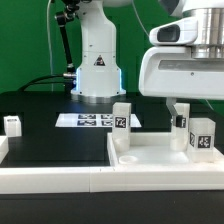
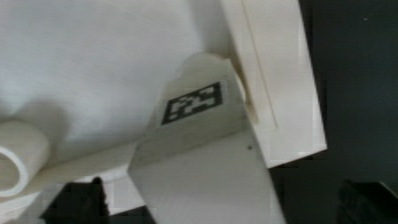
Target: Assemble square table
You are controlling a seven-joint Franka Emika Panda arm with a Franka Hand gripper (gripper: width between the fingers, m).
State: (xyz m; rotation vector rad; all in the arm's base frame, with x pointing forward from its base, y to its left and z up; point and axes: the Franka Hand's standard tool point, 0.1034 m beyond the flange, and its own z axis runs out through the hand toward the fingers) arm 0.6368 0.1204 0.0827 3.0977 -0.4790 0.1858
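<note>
The square table's white tabletop (image 1: 150, 160) lies at the front, raised rim up. Three white tagged legs stand on it, one near the middle (image 1: 122, 127) and two at the exterior view's right (image 1: 200, 138). A fourth leg (image 1: 12, 124) stands on the black table at the exterior view's left. My gripper (image 1: 193, 118) hangs open over the right-hand leg. In the wrist view that leg (image 2: 196, 120) sits between my dark fingertips (image 2: 80, 200) beside the tabletop's rim (image 2: 267, 60), with a gap showing between finger and leg. My gripper (image 2: 205, 205) holds nothing.
The marker board (image 1: 95, 120) lies flat behind the tabletop, in front of the robot base (image 1: 97, 70). White border bars (image 1: 40, 172) run along the front left. A round white end (image 2: 15, 155) shows at the wrist view's edge.
</note>
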